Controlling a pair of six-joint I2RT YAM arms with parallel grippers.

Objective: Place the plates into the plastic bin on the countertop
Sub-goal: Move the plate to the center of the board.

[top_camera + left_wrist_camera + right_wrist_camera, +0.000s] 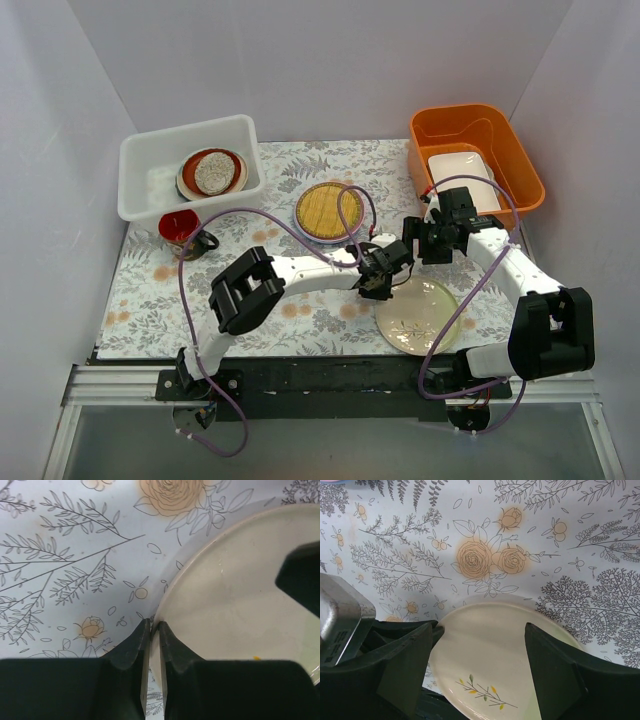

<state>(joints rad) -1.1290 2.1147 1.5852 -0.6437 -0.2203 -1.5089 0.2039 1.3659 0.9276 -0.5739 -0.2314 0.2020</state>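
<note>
A pale yellow plate with a small twig print lies on the countertop at the front right. My left gripper is shut on its left rim, and in the left wrist view the rim of the plate sits between the jaws. My right gripper is open and empty, hovering above the plate's far edge, and its wrist view shows the plate below. A woven-bamboo yellow plate lies mid-table. The plastic bin at the back left holds stacked plates, a speckled grey one on top.
A red mug stands just in front of the bin. An orange tub at the back right holds a white rectangular dish. White walls close in the back and both sides. The left arm's wrist shows beside my right gripper.
</note>
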